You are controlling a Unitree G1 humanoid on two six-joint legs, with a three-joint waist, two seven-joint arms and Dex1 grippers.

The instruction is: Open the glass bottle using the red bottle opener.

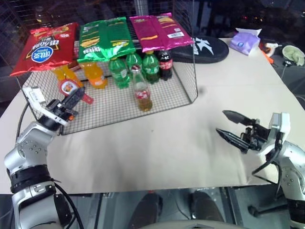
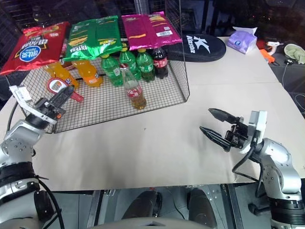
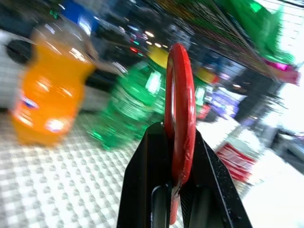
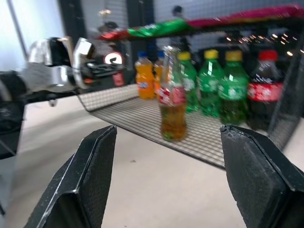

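Observation:
The glass bottle (image 1: 142, 93) stands upright on the wire rack's mesh floor (image 1: 119, 109), holding amber liquid and wearing a red label and its cap. My left gripper (image 1: 77, 95) hovers at the rack's front left corner, well left of the bottle, shut on the red bottle opener (image 1: 70, 86). In the left wrist view the opener (image 3: 179, 104) sits edge-on between the black fingers (image 3: 147, 180), its rounded head sticking out past them. My right gripper (image 1: 221, 122) hangs open over the table to the right of the rack, pointing toward the bottle (image 4: 172, 104), with nothing between its fingers.
Behind the glass bottle stand green soda bottles (image 1: 120, 71), orange bottles (image 1: 94, 74) and a cola bottle (image 1: 165, 64). Snack bags (image 1: 106, 38) lie on the rack's top. A black pouch (image 1: 202, 47) and a tissue pack (image 1: 244, 42) lie at the back right. The rack's right wire wall (image 1: 187, 78) stands between the bottles and the open table.

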